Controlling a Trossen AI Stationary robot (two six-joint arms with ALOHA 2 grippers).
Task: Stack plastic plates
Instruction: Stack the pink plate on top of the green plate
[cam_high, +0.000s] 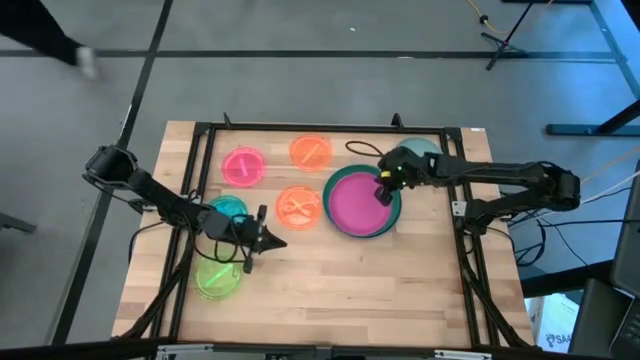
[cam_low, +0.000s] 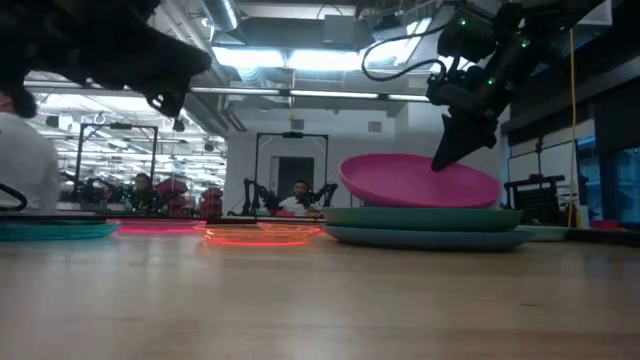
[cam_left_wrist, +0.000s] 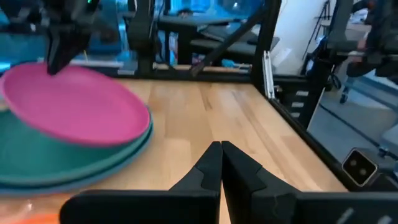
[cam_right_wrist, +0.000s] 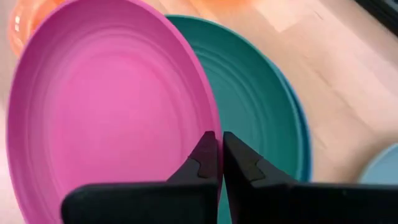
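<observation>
Right wrist view: right tool (cam_right_wrist: 216, 163) pinches the magenta plate's (cam_right_wrist: 106, 99) rim, tilting it over the dark green plate (cam_right_wrist: 261, 99) and the blue plate (cam_low: 430, 238) below. Left tool (cam_left_wrist: 221, 165), fingers pressed together, hovers over bare worktop (cam_high: 350, 290) near the lime plate (cam_high: 217, 279).

High view straight down over the whole table (cam_high: 330, 270), low view level at tabletop height facing the room, 2 wrist views close behind their own fingers, all 4 sharing the pink plate (cam_high: 357, 201) (cam_low: 420, 182) (cam_left_wrist: 74, 104) (cam_right_wrist: 112, 106).
</observation>
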